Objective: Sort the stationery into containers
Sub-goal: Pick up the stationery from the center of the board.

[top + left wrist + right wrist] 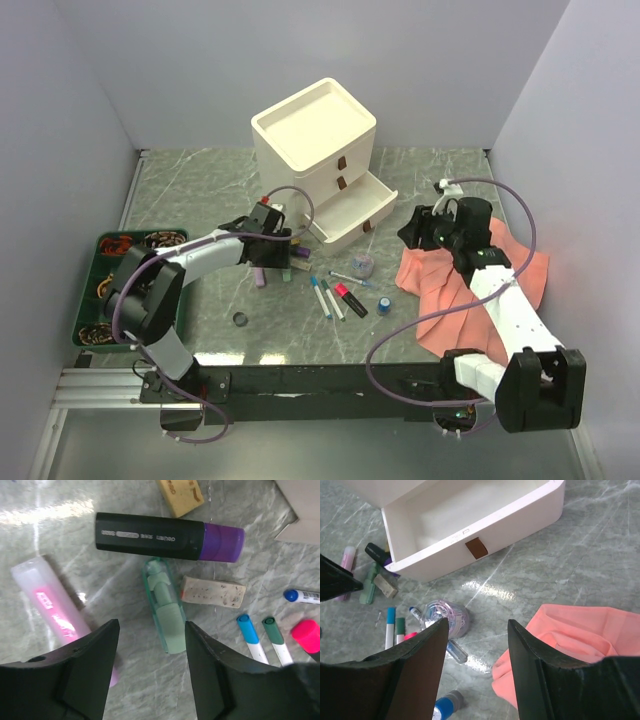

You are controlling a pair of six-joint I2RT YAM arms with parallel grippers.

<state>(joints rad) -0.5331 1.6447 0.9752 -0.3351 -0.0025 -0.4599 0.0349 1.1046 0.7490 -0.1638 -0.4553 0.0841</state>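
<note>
The cream drawer box (pixel 315 140) stands at the back, its bottom drawer (pixel 358 208) pulled out and empty (pixel 470 515). My left gripper (pixel 285 250) (pixel 151 625) hovers open over the stationery. The near end of a green highlighter (pixel 166 607) lies between the jaws, close to the right finger. Beyond it lies a purple-capped black highlighter (pixel 165 536), and to its left a lilac highlighter (pixel 52 610). Capped pens (pixel 325 297), a red-and-black marker (pixel 350 300), a tape roll (pixel 447 617), a blue-capped vial (pixel 384 304) and a dark disc (pixel 240 319) lie on the table. My right gripper (pixel 410 228) (pixel 477 625) hangs open and holds nothing.
A salmon-pink cloth (pixel 470 280) lies under the right arm. A green tray (pixel 92 262) with coiled items sits at the left edge. Two beige erasers (pixel 213 591) (pixel 180 495) lie among the highlighters. Grey walls close in both sides.
</note>
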